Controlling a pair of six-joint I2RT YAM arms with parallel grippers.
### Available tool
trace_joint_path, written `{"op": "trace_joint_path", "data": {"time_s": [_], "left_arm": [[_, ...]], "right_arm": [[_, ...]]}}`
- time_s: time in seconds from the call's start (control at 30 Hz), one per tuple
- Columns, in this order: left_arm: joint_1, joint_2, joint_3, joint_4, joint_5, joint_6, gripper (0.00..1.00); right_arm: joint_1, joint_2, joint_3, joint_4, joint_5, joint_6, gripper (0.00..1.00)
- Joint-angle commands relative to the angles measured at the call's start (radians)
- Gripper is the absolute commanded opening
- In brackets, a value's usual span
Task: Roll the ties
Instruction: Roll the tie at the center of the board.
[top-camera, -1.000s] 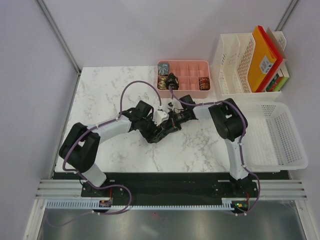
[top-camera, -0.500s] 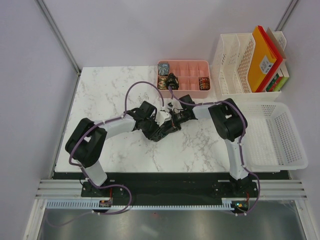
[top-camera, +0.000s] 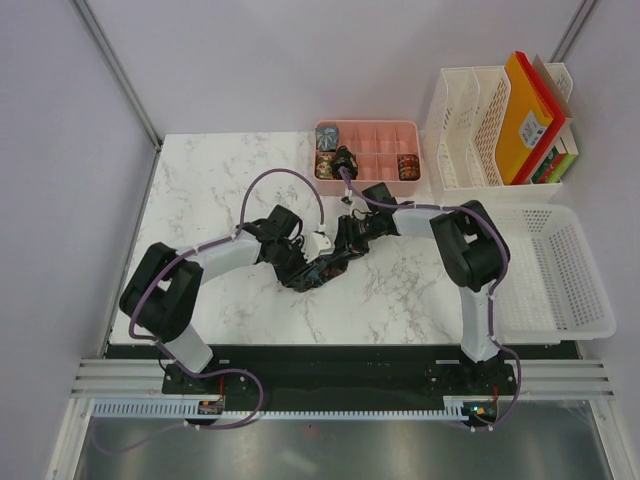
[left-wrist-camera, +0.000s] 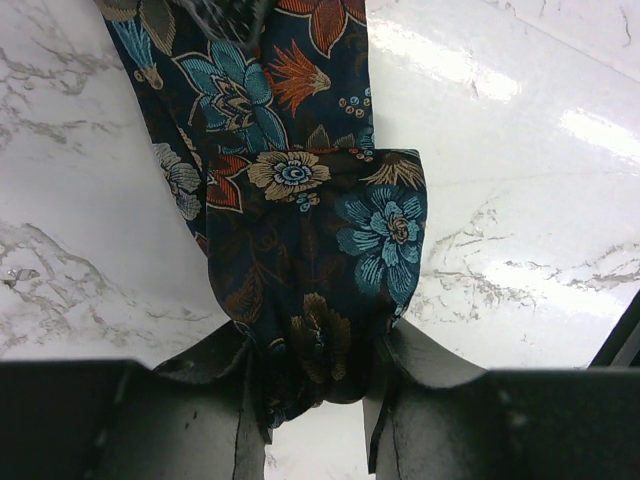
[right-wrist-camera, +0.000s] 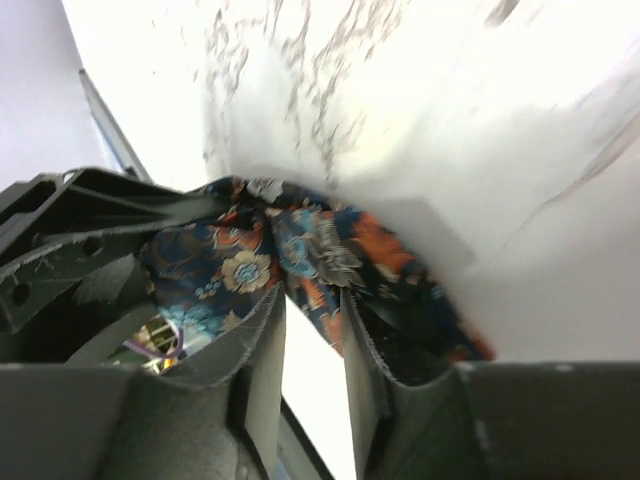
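Left claw (left-wrist-camera: 315, 365) has closed on the folded tie (left-wrist-camera: 310, 240); right claw (right-wrist-camera: 310, 300) is part-open, closing

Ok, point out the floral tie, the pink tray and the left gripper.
floral tie (left-wrist-camera: 320, 230): left wrist view, on the folded end.
pink tray (top-camera: 367, 124): top view, on its far rim.
left gripper (left-wrist-camera: 314, 360): left wrist view, midway between its fingertips.
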Motion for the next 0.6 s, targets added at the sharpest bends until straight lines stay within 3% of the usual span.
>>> {"op": "trace_joint_path", "data": {"time_s": [0.0,0.37,0.57], "left_arm": [[0.015,0.004,0.003,-0.108,0.018,0.072,0.08],[0.021,-0.046,0.021,-0.117,-0.021,0.019,0.08],[0.021,-0.092,0.027,-0.082,-0.042,-0.026,0.08]], "right_arm": [[0.001,0.043,0.064,0.001,0.07,-0.029,0.32],[0.023,0.088,-0.002,-0.065,0.16,-0.071,0.21],[0.023,0.077,-0.024,-0.068,0.169,-0.072,0.2]]}}
